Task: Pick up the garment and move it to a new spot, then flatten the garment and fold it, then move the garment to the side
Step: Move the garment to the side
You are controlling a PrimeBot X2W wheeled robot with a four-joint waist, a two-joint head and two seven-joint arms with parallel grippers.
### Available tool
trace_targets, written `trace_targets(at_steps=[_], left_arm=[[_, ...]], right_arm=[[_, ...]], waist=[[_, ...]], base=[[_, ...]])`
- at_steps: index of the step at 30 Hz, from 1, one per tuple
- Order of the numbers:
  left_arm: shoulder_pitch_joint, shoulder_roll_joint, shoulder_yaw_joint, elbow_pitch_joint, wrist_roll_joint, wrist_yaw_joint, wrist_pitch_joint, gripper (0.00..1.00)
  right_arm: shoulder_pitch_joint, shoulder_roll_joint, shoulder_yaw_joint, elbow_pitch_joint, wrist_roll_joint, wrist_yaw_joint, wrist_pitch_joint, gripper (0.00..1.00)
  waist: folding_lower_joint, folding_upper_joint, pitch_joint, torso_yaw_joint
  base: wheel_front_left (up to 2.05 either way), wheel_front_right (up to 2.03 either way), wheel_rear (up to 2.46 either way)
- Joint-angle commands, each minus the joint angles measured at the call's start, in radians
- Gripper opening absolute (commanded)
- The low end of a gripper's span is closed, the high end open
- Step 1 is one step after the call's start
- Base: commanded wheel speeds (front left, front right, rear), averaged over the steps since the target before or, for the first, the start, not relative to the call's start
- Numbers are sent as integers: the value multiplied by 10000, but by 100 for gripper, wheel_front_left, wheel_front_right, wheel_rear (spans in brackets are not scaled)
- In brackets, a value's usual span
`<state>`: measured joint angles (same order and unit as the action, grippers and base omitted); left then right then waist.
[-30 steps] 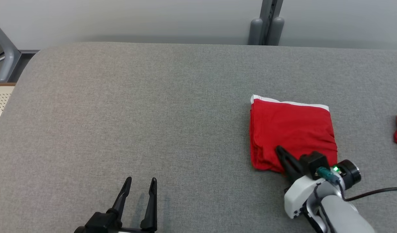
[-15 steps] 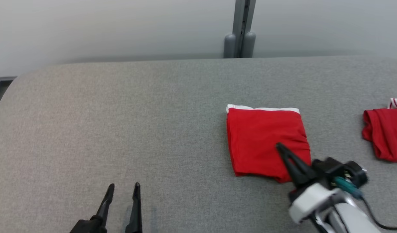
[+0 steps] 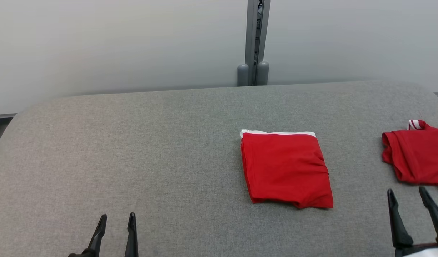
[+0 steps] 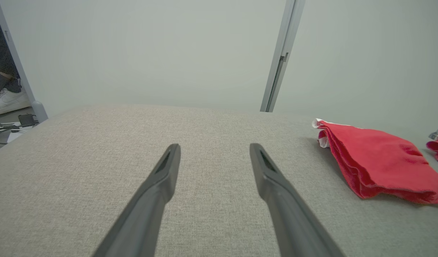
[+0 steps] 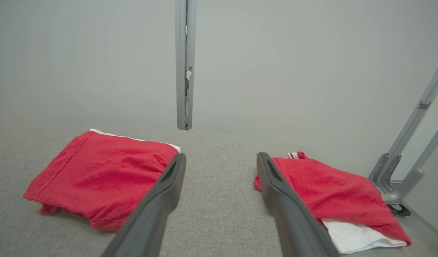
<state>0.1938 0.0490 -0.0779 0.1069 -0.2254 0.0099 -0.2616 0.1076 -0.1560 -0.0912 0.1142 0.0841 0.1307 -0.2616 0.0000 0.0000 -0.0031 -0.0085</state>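
Head view: folded red garment (image 3: 286, 169) lies flat on grey worktop (image 3: 133, 150), right of centre, white band along its far edge. Second red garment (image 3: 415, 155) near worktop's right edge, well apart from the first. Left pincer (image 3: 118, 215) low at left, fingers apart, holding nothing. Right pincer (image 3: 406, 189) low at right, fingers apart, empty, near the second red garment, not touching. Grey post (image 3: 253, 43) behind worktop. Left wrist view: left pincer (image 4: 214, 146) spread over bare worktop (image 4: 79, 171); folded red garment (image 4: 379, 162) off to the right; white shoe (image 4: 6, 101) on floor at far left. Right wrist view: right pincer (image 5: 221, 156) spread, folded red garment (image 5: 101, 175) to its left, second red garment (image 5: 329, 192) to its right over a white cloth (image 5: 351, 237); metal frame (image 5: 401, 167) at far right.
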Motion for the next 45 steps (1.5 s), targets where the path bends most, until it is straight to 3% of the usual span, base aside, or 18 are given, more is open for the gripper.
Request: trace_targets(at_steps=[1,7,11,16,18,27,31,32,33,36,38,45], left_arm=[[31,34,59,14,37,-12,-46,100],[162,36,22,-3,-99,27,-47,100],[124,36,-144,-40,-171,71,-47,100],[-115,36,-475,102,-161,16,-47,100],[-254,39,-632,145,-126,-18,-47,100],[-671,39,-989,104,-222,50,-47,100],[-611,31,-1028,18,-320,156,-47,100],[-610,31,-1033,-20,-330,190,-47,100],[-606,35,-1007,-63,-354,232,-47,100],[-576,33,-922,-147,-457,327,-47,100],[-583,31,-883,-182,-448,346,-47,100],[-1232,36,-965,-124,-92,53,-47,100]], right_arm=[[104,45,-69,71,-36,1,-45,100],[60,387,-159,525,316,1,-45,100],[-809,567,479,1776,1690,1,63,100],[-2999,674,1220,3835,3661,2,2150,100],[-3826,677,1013,4710,4129,1,2930,100],[-6114,683,203,7877,4006,2,3858,100],[-6611,846,392,8631,4639,2,4426,100],[-6691,873,466,8635,4898,2,4469,43],[-6748,914,568,8551,5121,2,4482,0],[-6758,839,1059,8227,5478,2,4371,0],[-6771,463,1509,7889,5526,1,4369,0],[-7466,-1589,2509,7206,5150,1,4456,0]], waist=[[0,0,-50,42],[0,0,-120,186],[0,0,-15,278],[0,0,183,510],[0,0,293,676],[0,0,704,1473],[0,0,877,1513],[0,0,926,1466],[0,0,986,1377],[0,0,1140,897],[0,0,1260,447],[0,0,1853,-887]], base=[[0,0,0],[0,0,0],[0,0,0],[0,0,0],[0,0,0],[0,0,0],[0,0,0],[0,0,0],[0,0,0],[0,0,0],[0,0,0],[0,0,0]])
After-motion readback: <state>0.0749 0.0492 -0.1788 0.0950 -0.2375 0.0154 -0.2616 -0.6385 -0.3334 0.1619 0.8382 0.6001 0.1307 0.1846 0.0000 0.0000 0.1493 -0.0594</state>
